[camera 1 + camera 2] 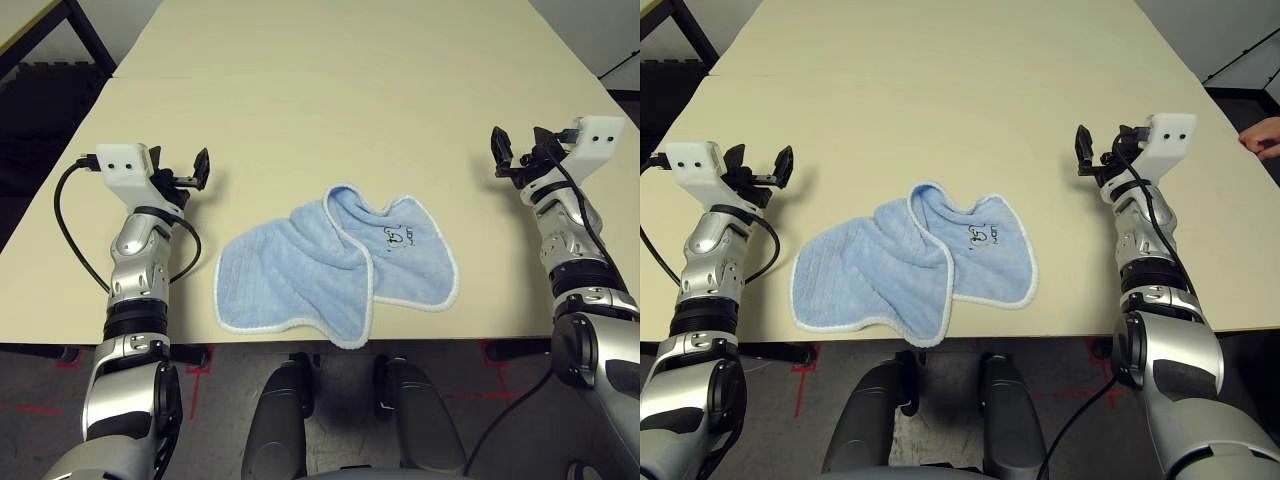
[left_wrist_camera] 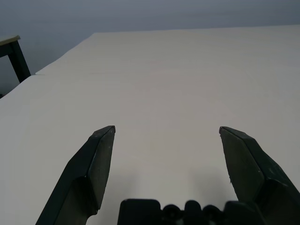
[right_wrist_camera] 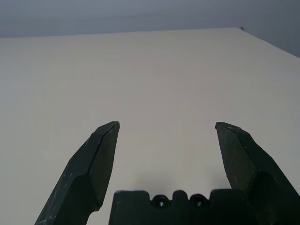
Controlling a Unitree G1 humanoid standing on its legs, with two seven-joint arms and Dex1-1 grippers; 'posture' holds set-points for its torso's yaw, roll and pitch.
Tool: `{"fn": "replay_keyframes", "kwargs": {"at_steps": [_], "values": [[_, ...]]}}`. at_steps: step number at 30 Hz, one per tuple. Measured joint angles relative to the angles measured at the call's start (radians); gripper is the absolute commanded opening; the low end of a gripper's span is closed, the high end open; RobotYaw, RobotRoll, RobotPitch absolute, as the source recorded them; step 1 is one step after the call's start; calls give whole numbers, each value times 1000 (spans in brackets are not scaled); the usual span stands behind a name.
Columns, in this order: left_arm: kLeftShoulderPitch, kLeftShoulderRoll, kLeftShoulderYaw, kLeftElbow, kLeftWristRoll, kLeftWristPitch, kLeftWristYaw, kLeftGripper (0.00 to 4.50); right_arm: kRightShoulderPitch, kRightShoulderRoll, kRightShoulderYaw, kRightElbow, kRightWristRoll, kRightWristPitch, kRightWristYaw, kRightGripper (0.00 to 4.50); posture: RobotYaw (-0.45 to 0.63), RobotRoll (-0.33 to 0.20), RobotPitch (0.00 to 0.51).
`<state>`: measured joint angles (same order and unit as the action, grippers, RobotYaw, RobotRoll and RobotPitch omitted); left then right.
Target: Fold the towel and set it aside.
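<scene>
The light-blue towel (image 1: 335, 265) lies rumpled near the table's front edge, midway between my arms. Its white-edged sides are partly folded over each other, and a small dark embroidered mark (image 1: 398, 237) faces up on its right part. My left gripper (image 1: 196, 171) hovers open to the left of the towel, clear of it. My right gripper (image 1: 511, 152) stands open to the right and a little farther back, also apart from the towel. In each wrist view the black fingers (image 2: 98, 159) (image 3: 96, 157) are spread wide over bare tabletop, with nothing between them.
The cream table (image 1: 330, 100) stretches far back behind the towel. A person's hand (image 1: 1262, 135) rests at the table's right edge. A black cable (image 1: 70, 235) loops beside my left forearm. A dark table frame (image 1: 85, 35) stands at the back left.
</scene>
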<state>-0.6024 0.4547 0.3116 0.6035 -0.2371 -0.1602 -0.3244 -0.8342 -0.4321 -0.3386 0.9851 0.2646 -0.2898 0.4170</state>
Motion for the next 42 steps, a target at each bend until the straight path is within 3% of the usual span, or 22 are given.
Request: {"fn": "replay_keyframes", "kwargs": {"at_steps": [15,25,30,35,42], "values": [[-37,47,0,10,-14,9,-104,4500,0,7,2,0,-1,0,-4,4447,-102,0,147],[-43,135,-69,-13,-114,145,-554,4500,-27,7,20,6,-11,2,37,4447,-96,0,151],[-50,173,-105,3,-116,150,-726,4500,-89,-14,51,36,-13,45,163,4447,-104,0,159],[-51,177,-157,3,-103,142,-822,4500,-163,-46,130,80,-26,151,442,4447,-96,0,161],[-46,168,-167,-6,-94,112,-823,4500,-270,-117,329,175,-206,123,731,4447,-72,0,161]]}}
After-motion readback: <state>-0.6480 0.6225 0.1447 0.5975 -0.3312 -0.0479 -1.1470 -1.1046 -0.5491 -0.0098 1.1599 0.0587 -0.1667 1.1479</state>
